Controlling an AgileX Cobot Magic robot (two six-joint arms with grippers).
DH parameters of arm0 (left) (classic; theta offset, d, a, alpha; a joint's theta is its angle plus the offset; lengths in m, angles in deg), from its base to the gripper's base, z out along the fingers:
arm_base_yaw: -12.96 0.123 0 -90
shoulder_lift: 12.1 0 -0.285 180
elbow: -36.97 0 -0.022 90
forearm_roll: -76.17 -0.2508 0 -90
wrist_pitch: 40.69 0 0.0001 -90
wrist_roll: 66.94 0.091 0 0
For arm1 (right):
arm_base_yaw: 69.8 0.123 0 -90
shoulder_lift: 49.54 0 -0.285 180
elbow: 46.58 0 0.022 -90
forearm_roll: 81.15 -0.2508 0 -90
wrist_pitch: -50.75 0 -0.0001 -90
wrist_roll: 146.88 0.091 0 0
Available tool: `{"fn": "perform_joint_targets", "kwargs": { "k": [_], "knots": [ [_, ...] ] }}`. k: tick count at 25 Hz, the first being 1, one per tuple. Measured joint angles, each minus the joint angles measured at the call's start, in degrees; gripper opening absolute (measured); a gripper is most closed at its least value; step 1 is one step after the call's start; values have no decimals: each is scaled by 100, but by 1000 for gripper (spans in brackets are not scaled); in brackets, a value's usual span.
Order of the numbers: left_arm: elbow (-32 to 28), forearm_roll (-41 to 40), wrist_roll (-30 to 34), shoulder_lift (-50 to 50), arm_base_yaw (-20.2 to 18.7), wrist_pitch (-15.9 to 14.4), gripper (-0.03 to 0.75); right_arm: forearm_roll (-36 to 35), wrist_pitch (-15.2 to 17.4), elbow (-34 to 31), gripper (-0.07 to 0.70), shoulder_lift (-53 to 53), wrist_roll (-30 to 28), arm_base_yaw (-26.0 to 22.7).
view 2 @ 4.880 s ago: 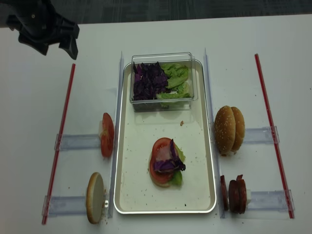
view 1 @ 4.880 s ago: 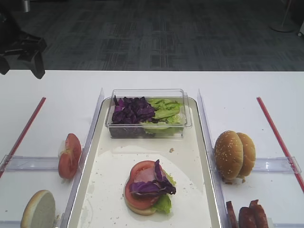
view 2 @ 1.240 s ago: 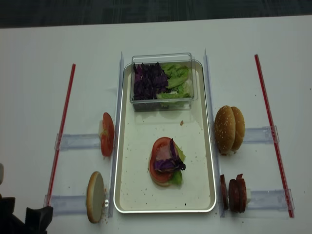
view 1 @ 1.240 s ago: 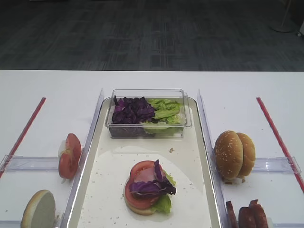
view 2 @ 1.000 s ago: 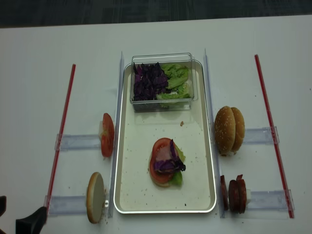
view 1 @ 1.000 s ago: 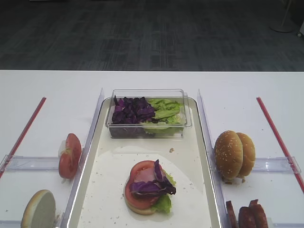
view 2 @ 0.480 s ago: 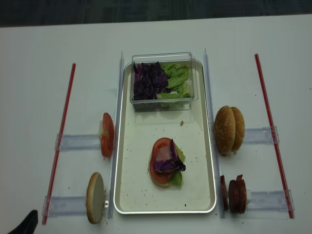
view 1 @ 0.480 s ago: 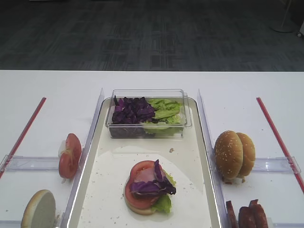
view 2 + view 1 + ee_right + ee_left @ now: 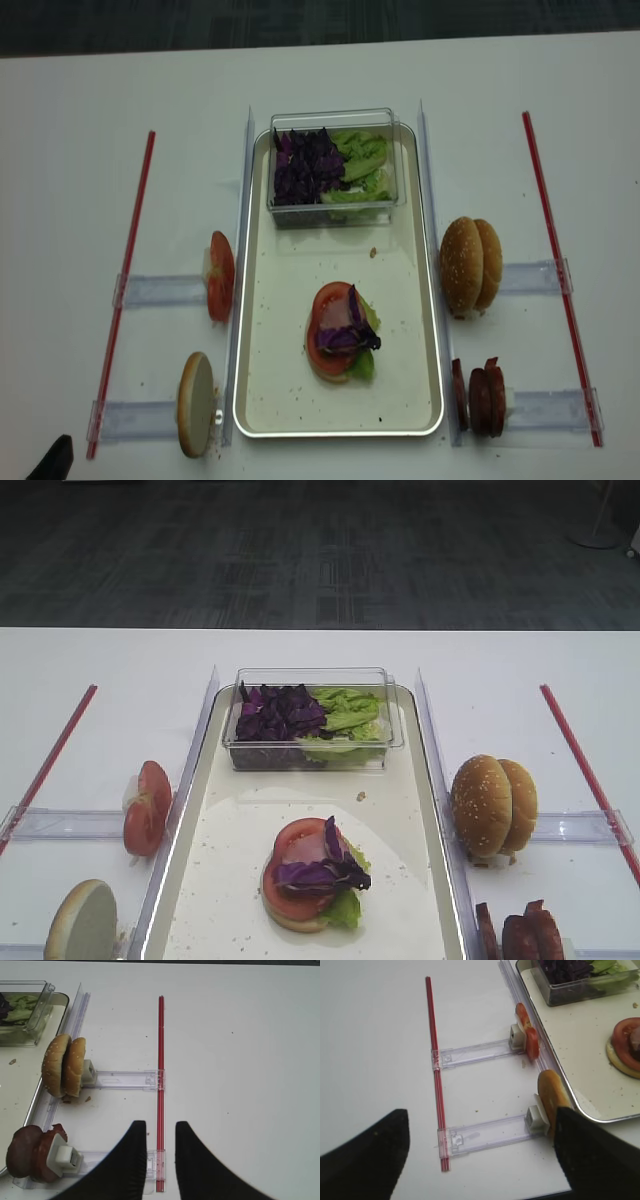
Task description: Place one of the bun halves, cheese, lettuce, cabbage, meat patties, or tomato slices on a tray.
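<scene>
Fingers of your left gripper [image 9: 480, 1157] stand spread wide with nothing between them, near the worktop's front-left corner; your right gripper's fingers [image 9: 131, 1160] sit close, a narrow gap left, pinching nothing, at the front-right edge. On the tray [image 9: 200, 880], toward its near end, you have a stack [image 9: 312, 875]: bun half, lettuce, tomato slice, pink meat, cabbage on top. At the tray's far end the clear box [image 9: 312, 718] holds more cabbage and lettuce.
</scene>
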Motion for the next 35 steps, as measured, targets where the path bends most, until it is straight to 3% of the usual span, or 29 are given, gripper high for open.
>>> {"fn": "perform_joint_targets", "kwargs": {
  "k": [35],
  "knots": [
    [0, -14, 9, 0, 0, -9, 545, 0, 0, 0, 193, 0, 0, 0]
  ]
}}
